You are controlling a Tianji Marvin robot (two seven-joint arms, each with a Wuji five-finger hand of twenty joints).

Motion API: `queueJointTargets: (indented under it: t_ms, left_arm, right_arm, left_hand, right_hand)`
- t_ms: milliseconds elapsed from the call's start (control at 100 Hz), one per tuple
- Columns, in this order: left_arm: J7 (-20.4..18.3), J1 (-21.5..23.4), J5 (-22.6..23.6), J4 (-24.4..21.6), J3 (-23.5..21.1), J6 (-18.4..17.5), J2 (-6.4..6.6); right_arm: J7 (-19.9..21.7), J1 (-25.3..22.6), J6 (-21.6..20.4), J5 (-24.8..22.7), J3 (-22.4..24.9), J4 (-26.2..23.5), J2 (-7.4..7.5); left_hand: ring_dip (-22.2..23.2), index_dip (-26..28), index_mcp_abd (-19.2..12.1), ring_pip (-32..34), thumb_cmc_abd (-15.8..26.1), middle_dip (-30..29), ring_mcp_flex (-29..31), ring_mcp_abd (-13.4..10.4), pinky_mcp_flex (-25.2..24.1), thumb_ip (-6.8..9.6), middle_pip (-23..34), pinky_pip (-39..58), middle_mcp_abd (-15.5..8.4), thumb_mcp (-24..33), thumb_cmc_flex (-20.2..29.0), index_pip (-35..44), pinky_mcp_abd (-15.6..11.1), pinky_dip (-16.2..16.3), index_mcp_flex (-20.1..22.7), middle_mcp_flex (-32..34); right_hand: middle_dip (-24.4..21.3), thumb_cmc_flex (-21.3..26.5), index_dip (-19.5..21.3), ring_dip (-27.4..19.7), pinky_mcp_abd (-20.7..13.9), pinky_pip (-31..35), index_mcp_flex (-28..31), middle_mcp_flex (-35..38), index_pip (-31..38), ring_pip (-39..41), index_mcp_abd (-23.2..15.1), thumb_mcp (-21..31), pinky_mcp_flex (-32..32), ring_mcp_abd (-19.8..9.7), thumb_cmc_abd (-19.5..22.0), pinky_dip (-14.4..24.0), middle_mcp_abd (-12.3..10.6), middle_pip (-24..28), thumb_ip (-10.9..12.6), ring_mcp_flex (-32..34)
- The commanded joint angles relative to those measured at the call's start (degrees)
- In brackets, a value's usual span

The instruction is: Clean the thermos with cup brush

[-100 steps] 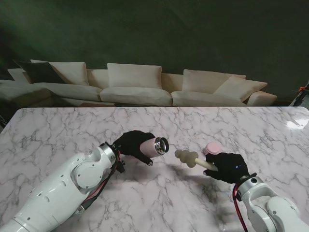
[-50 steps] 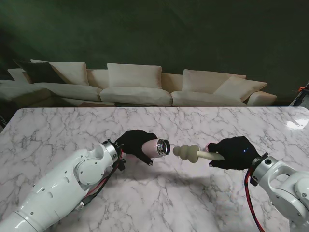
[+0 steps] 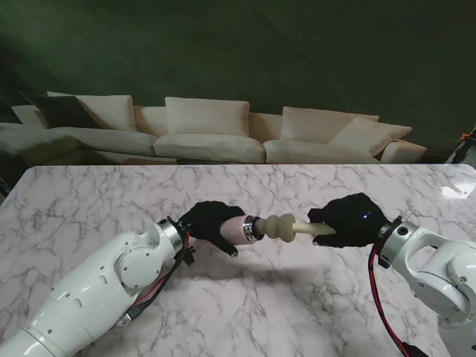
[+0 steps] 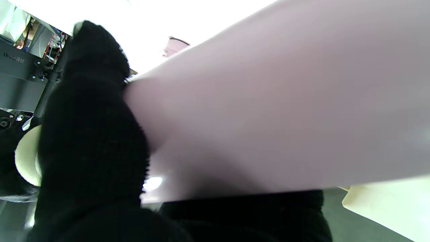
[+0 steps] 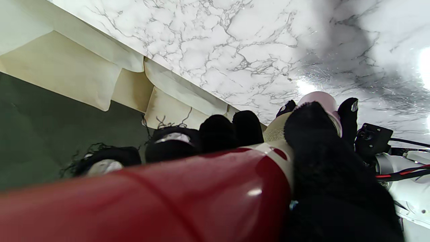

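Two gloved hands meet over the middle of the marble table (image 3: 89, 201), seen from the stand. Left arm (image 3: 97, 290) comes up from the near left corner, white shell with red and black cables at the wrist. Left hand (image 3: 208, 225) in a black glove is wrapped around the pink thermos (image 3: 238, 229), fingers closed over the body, one fingertip (image 3: 232, 252) hanging nearer to me. Thermos is held on its side off the table, its metal-rimmed mouth turned to the right. Left wrist view: pink thermos (image 4: 275, 111) wall fills most of the picture, blurred, with a black gloved finger (image 4: 90, 127) pressed against it. Cup brush (image 3: 286, 228) sits next, cream colored, lumpy sponge head right at the thermos mouth; whether the tip is inside I cannot tell. Its pale handle runs right into the right hand (image 3: 348, 222), black glove, fingers closed tight on the handle. Brush is level and in line with the thermos. Right wrist view: dark red end of the cup brush (image 5: 161, 201) handle close to the lens, gloved fingers (image 5: 319, 144) curled on it, pink thermos (image 5: 319, 99) past them. Right arm (image 3: 431, 268) enters from the near right corner. Cream sofa (image 3: 208, 134) stands behind the far table edge against a dark green wall.
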Motion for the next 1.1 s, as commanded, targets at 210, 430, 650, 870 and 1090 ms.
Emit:
queueJointTargets:
  t_ms: [210,430,650,870,1090]
  left_arm:
    - [-0.3,-0.3,-0.3,-0.2,0.1,-0.8,-0.41]
    - [-0.4,-0.3,-0.2,-0.3,0.2,-1.3,-0.35]
    - [-0.9,-0.2,0.0,-0.6,0.1,-1.3,-0.2]
    - [-0.5,-0.2,-0.1,-0.7,0.4,-1.2,-0.34]
    - [0.1,-0.2,-0.2,-0.7,0.6,-1.4,-0.49]
  right_arm:
    - [3.5,4.0,-0.8,0.5,-3.4,1.5,0.6]
    - [5.5,7.0,-1.5,1.4,-5.9,2.5,0.91]
    - [7.1,9.3,-1.7,2.6,-7.9,3.0,1.09]
    - [8.5,12.3,-1.3,3.5,-11.3,4.9,1.29]
    - [9.6,14.9,-0.5,4.6,-14.3,6.6,1.42]
  left_hand:
    - [3.1,2.2,-9.5,10.9,29.7,-0.1,3.5,-4.6,0.5,-0.9,2.1,7.0,-2.7,14.6,20.5,7.3,-6.3,3.3,3.1,-1.0]
    - [3.1,2.1,-9.3,11.1,29.5,0.0,3.9,-4.7,1.0,-0.86,2.3,7.2,-2.4,14.7,20.4,7.4,-6.5,3.3,3.3,-0.8]
    - [3.0,2.1,-9.3,11.1,29.5,0.0,3.9,-4.7,1.1,-0.94,2.2,7.2,-2.4,14.8,20.4,7.3,-6.5,3.2,3.4,-0.8]
    - [3.0,2.1,-9.0,11.1,29.4,0.1,4.1,-5.0,1.2,-0.9,2.4,7.2,-2.1,14.9,20.3,7.4,-6.5,3.1,3.6,-0.6]
    - [2.9,2.0,-9.1,10.9,29.3,0.2,4.3,-5.1,1.5,-0.91,2.5,7.2,-2.1,15.2,20.2,7.6,-6.8,3.0,3.6,-0.6]
  right_hand:
    - [0.7,7.0,-0.4,6.7,-0.8,4.8,3.9,1.9,4.0,20.7,-11.4,10.9,2.4,-14.7,2.5,1.0,-0.3,2.4,1.2,4.0]
    - [0.8,6.8,-0.4,6.8,-1.3,5.0,4.1,2.2,3.8,20.8,-11.5,11.3,2.5,-15.0,2.2,1.1,-0.5,2.2,1.1,4.0]
    - [0.8,6.6,-0.4,7.0,-1.5,5.2,4.3,2.3,3.7,20.9,-11.7,11.6,2.5,-15.2,2.1,1.2,-0.5,2.0,1.0,4.0]
    - [0.8,6.5,-0.4,7.0,-1.7,5.3,4.4,2.4,3.6,21.0,-11.6,11.8,2.6,-15.2,2.0,1.3,-0.6,1.8,1.0,4.0]
    - [0.9,6.6,-0.5,7.2,-1.7,5.6,4.3,2.5,3.5,21.1,-11.6,11.9,2.7,-15.2,2.1,1.5,-0.6,1.7,0.9,4.0]
